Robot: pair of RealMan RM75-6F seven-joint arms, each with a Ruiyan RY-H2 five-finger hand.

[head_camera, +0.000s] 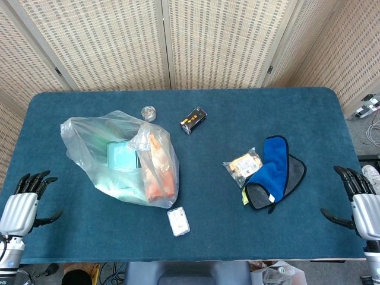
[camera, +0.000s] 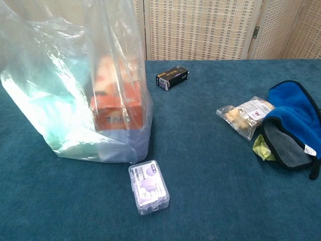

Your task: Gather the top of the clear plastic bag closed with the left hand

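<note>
Head view: left hand (head_camera: 21, 205) at near counter (head_camera: 249, 113) edge, fingers spread, holding nothing. Clear plastic bag (head_camera: 122, 157) sits well ahead and to its right, top ungathered. Right hand (head_camera: 362, 202) far across, fingers apart, holding nothing.

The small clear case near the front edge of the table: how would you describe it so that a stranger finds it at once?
Start from the big clear plastic bag on the left half of the blue table. Just in front of the bag's near right corner lies the small clear case, flat and apart from the bag. It is the only hard transparent box, with a pale purple label inside.
</note>
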